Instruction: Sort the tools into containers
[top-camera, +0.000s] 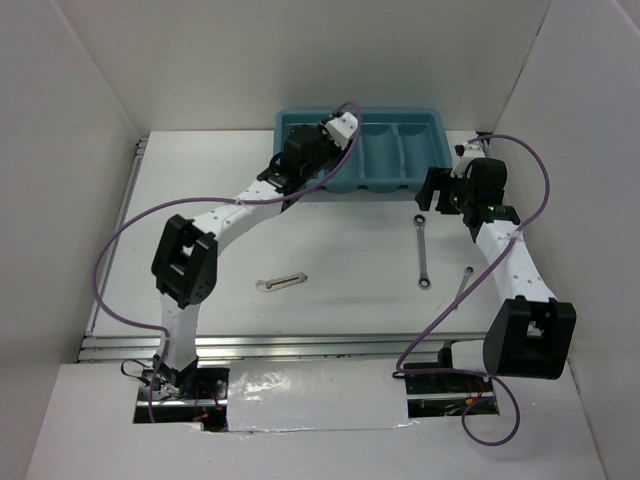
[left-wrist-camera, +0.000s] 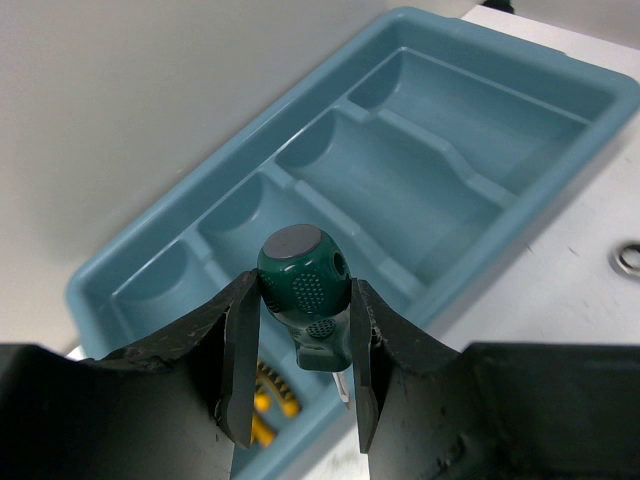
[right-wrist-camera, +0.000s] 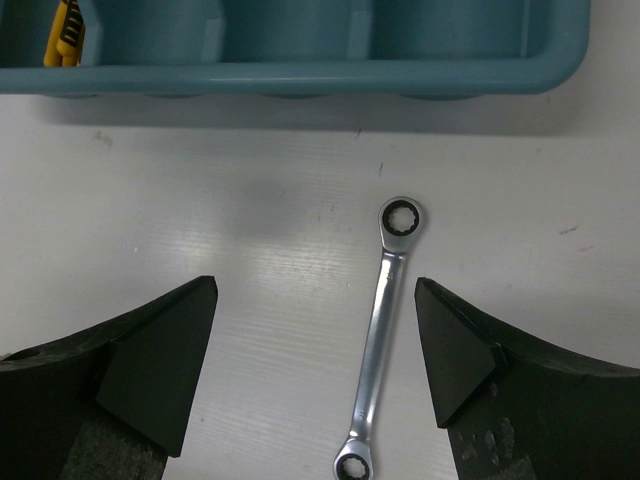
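My left gripper (left-wrist-camera: 300, 352) is shut on the stubby green-handled screwdriver (left-wrist-camera: 305, 285) and holds it above the left part of the teal tray (left-wrist-camera: 505, 245). From above, this gripper (top-camera: 325, 135) hangs over the tray's (top-camera: 420, 113) left containers. Yellow-handled pliers (left-wrist-camera: 265, 400) lie in the tray below the screwdriver and show again as pliers (right-wrist-camera: 65, 35) at the tray's (right-wrist-camera: 300, 78) left end. My right gripper (right-wrist-camera: 315, 365) stands open over a long silver wrench (right-wrist-camera: 380, 335) that lies on the table nearer the right finger. The same wrench (top-camera: 424, 250) lies just in front of the right gripper (top-camera: 437, 197).
A small silver utility knife lies on the white table between the arms. A thin silver piece (top-camera: 463, 285) lies by the right arm's forearm. White walls close in the table at the back and sides. Purple cables loop over both arms.
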